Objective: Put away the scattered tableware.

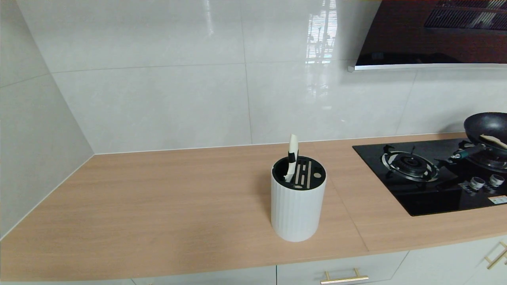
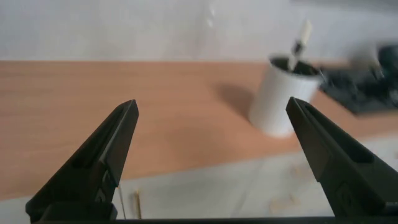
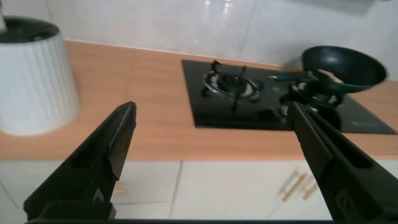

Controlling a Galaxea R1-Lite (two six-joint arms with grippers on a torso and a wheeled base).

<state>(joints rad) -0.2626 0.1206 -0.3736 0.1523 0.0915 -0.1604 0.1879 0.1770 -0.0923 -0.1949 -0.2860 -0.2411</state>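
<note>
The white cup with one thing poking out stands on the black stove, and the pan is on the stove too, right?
Not quite. The head view shows the white cup standing on the wooden counter, beside the black stove, not on it. The pan is on the stove.

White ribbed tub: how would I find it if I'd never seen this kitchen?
Look along the wooden countertop, left of the black hob. The white ribbed tub stands alone near the front edge. Its black slotted top holds one white-and-black handle.
</note>
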